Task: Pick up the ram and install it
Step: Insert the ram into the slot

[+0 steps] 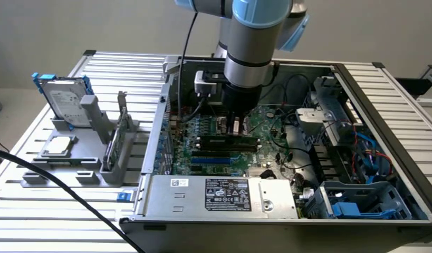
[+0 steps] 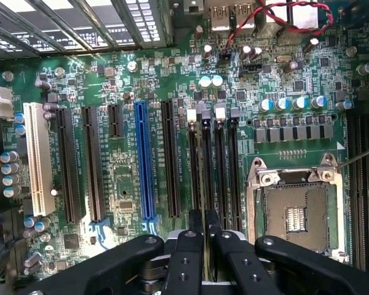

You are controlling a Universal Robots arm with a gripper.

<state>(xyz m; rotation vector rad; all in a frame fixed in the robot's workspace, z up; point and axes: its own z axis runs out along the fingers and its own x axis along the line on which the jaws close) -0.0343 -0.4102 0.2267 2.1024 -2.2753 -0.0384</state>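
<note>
Dark-green and slim, seen edge-on: finds the ram [image 2: 204,238] clamped between the black fingers [image 2: 187,258] of the pincer [image 2: 204,222], directly above the memory slots [image 2: 210,160] and in line with their length. Places the arm upright inside the open computer case [image 1: 321,64], over those same slots. Notes the open processor socket [image 2: 295,215] just beside the memory slots, and the blue expansion slot [image 2: 141,163] on their other side, apart from the pincer. Cannot tell whether the stick's lower edge touches a slot or hangs just above it.

Judges the pick-up as done and the installing step as in hand, with the stick apparently not yet seated. Calls, as a judgement, for a straight descent into one slot. Requires the edge kept parallel to the channel, the notch matched to the key, the end clips open, and then even pressure. Warns of bent contacts or a strained board under any tilt.
</note>
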